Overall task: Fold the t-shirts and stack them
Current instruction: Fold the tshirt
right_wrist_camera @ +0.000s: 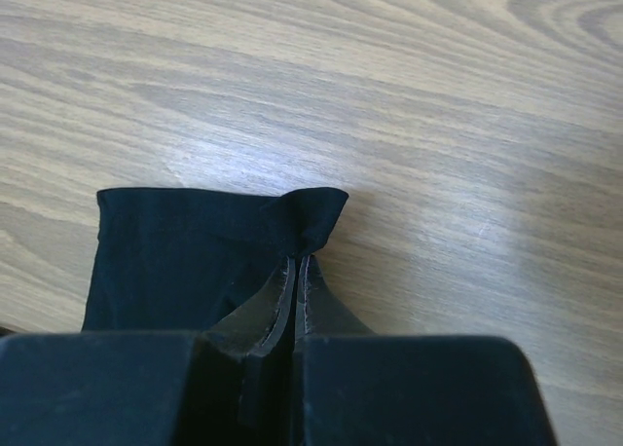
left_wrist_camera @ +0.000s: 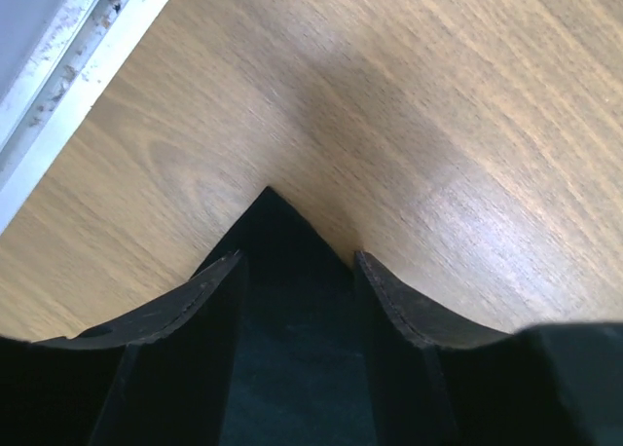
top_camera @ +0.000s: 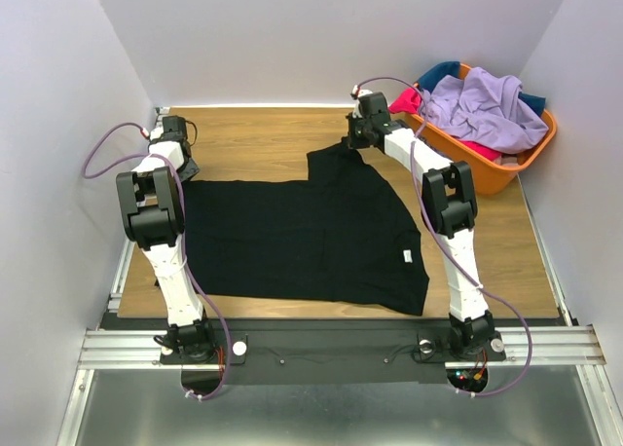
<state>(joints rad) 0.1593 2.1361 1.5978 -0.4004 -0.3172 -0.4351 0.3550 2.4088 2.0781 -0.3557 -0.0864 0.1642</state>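
two arms (top_camera: 156, 212) (top_camera: 453, 203), one black t-shirt (top_camera: 302, 237) (spread)

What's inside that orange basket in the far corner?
The orange plastic basket holds crumpled cloth shirts: a lavender shirt on top, a pink-red shirt beneath, a teal shirt at the back. Anything under the heap is covered.

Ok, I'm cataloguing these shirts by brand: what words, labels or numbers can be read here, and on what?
No text can be read in any view.
The white label on the black t-shirt: too small to read.
The clothes in the orange basket: no print shows.
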